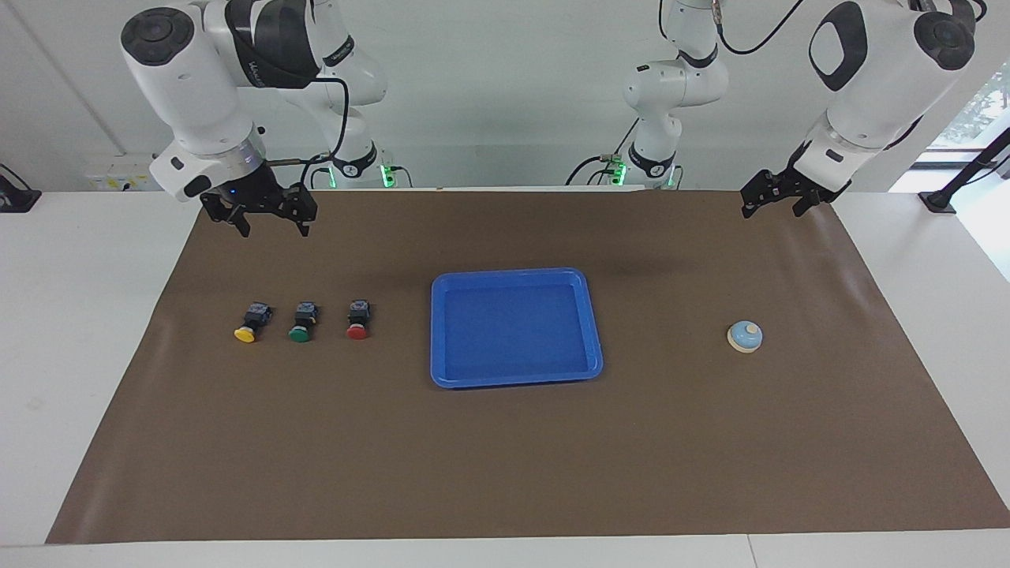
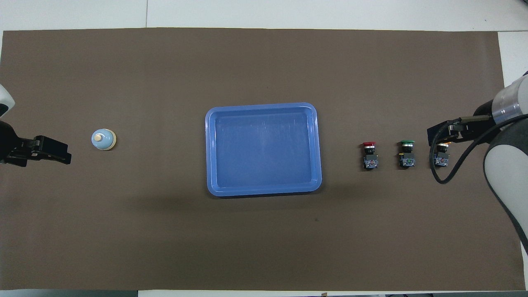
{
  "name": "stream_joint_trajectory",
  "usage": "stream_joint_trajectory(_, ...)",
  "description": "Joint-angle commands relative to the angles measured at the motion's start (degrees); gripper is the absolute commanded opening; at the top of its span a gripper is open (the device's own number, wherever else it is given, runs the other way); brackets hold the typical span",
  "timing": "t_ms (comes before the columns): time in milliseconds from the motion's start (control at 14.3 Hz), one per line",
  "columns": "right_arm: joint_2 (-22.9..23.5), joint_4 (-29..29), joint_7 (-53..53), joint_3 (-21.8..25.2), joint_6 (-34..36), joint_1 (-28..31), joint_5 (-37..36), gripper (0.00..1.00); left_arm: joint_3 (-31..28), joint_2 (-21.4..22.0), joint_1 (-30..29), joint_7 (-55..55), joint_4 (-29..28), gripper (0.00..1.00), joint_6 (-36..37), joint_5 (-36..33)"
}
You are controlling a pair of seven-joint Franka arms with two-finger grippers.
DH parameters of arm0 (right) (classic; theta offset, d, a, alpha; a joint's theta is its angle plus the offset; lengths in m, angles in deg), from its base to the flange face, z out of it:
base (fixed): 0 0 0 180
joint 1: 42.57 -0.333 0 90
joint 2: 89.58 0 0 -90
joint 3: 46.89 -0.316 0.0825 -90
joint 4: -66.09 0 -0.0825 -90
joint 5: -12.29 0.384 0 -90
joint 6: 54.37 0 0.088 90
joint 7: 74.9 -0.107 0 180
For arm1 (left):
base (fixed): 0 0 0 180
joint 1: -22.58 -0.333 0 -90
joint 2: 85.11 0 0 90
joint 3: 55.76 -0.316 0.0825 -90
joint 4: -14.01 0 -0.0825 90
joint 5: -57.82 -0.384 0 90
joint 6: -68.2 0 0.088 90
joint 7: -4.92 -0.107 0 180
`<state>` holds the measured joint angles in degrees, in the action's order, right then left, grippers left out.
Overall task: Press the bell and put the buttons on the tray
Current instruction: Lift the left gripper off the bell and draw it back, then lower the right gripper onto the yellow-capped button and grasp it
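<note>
The three buttons lie in a row toward the right arm's end, about 5 o'clock from the raised, empty, spread right gripper, black bodies pointing at the robots, caps yellow, green, red, tray bare beside them; the left gripper, also spread, waits.

No legible text, label or number on any object. Small white lettering runs along a black band on the right arm, above its gripper; too small to read.
</note>
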<state>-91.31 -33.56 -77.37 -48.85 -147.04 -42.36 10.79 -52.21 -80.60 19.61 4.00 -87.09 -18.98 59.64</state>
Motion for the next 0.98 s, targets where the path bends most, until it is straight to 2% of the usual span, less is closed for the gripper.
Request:
stream_joint_trajectory(0,-0.38,-0.10,1.33,-0.32,1.00,1.98,0.54,1.00,-1.09,1.64,1.04,0.13,-1.38,1.00,1.05,-0.68)
stream_joint_trajectory(559,-0.30,-1.06,3.51,-0.32,-1.01,2.68,0.54,1.00,-1.97,1.91,3.14,0.21,-1.91,1.00,1.23,-0.60)
stream_joint_trajectory(768,1.98,-2.56,7.38,-0.32,-5.84,7.16,0.54,1.00,-10.21,2.08,10.34,1.01,-2.53,1.00,0.35,-0.68)
stream_joint_trajectory(908,4.53,-3.60,9.31,-0.32,-8.82,9.88,0.54,1.00,-10.32,1.91,10.35,0.66,-2.79,1.00,-0.79,-0.68)
